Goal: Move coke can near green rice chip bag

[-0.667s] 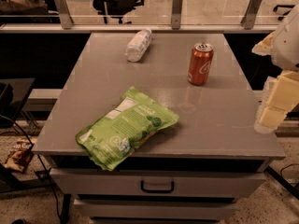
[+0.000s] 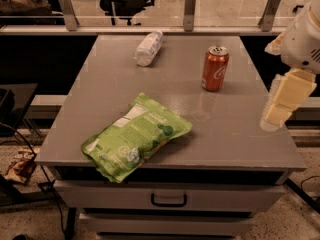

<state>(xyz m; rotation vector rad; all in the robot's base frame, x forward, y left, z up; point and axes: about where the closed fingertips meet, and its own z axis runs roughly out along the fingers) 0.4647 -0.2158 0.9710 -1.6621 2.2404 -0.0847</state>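
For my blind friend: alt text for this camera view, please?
A red coke can stands upright at the back right of a grey table; a green rice chip bag lies at front left, and the robot's hand hovers by the right edge.

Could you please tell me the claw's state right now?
Claw: open; it hangs by the table's right edge, apart from the can.

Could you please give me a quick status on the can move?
Gripper high at far right, off coke can. Can upright, apart from green rice chip bag. Bottle clear of path.
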